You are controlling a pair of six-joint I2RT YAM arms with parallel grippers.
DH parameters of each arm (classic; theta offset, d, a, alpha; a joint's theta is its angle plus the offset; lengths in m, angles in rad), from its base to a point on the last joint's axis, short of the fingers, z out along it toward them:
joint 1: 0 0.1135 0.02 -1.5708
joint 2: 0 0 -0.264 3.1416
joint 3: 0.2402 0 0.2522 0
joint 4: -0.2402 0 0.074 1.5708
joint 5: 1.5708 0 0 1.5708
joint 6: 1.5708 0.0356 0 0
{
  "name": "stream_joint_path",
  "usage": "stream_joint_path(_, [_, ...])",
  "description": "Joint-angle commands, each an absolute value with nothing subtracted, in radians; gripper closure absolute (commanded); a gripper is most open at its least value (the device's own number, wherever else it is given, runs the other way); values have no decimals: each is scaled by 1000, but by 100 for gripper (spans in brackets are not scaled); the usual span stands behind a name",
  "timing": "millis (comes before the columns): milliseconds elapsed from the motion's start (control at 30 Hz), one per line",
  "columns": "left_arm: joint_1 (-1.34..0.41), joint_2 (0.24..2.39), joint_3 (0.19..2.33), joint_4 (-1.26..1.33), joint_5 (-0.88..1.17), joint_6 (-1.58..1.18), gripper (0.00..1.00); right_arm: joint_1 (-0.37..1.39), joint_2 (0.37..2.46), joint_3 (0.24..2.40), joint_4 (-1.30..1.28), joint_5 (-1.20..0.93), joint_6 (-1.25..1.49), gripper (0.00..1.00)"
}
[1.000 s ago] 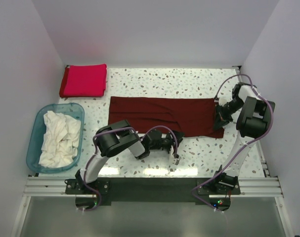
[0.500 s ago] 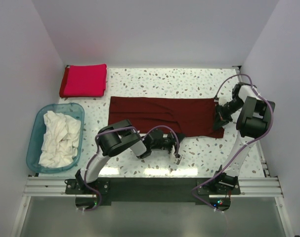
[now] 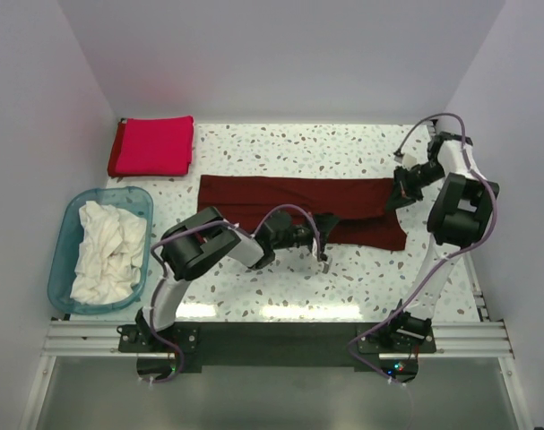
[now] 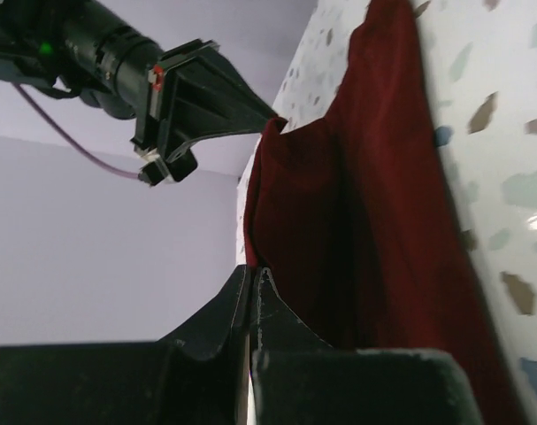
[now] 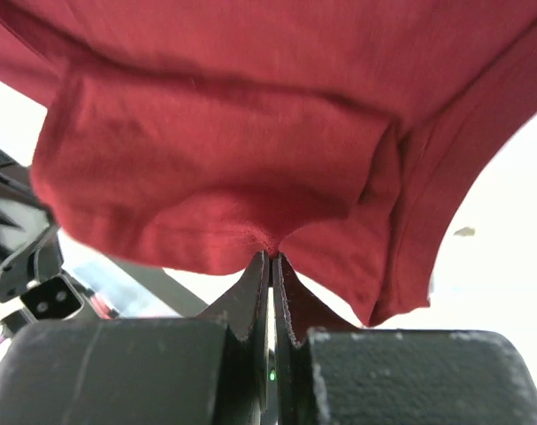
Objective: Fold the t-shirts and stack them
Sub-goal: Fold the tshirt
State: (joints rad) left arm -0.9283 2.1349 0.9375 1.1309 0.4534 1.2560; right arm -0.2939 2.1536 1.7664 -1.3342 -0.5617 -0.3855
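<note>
A dark maroon t-shirt [image 3: 289, 197] lies folded into a long band across the middle of the table. My left gripper [image 3: 331, 221] is shut on its near edge, right of the middle; the left wrist view shows the maroon t-shirt [image 4: 374, 212] pinched at the tips of my left gripper [image 4: 253, 270]. My right gripper [image 3: 402, 185] is shut on the right end and holds it lifted off the table. In the right wrist view the maroon t-shirt [image 5: 224, 150] hangs over my right gripper [image 5: 272, 257]. A folded crimson t-shirt [image 3: 152, 145] rests at the back left. White t-shirts [image 3: 106, 251] are heaped in the tub.
A translucent blue tub [image 3: 73, 215] stands at the left edge. White walls close in the table on the left, back and right. In the left wrist view the right arm [image 4: 171, 80] shows beyond the cloth.
My left gripper has shut on the maroon shirt's near edge and shifted up toward it. My right gripper has raised the shirt's right end up and back.
</note>
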Motion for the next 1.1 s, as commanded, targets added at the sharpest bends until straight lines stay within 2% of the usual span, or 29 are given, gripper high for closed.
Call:
stream_joint_path(0, [-882, 2126, 1006, 1131, 499, 1243, 100, -281, 2195, 1854, -1362, -615, -339, 100])
stream_joint_path(233, [-812, 2224, 1140, 1101, 479, 1212, 100, -249, 2272, 1953, -1304, -638, -316, 100])
stream_joint_path(567, [-769, 2304, 1209, 1095, 491, 1190, 100, -236, 2338, 2098, -1243, -638, -292, 100])
stream_joint_path(867, [-750, 2338, 1224, 1147, 469, 1121, 100, -222, 2349, 2152, -1177, -643, -252, 100])
stream_joint_path(1067, [-742, 2326, 1213, 1149, 505, 1083, 100, -212, 2316, 2096, -1186, -647, -267, 100])
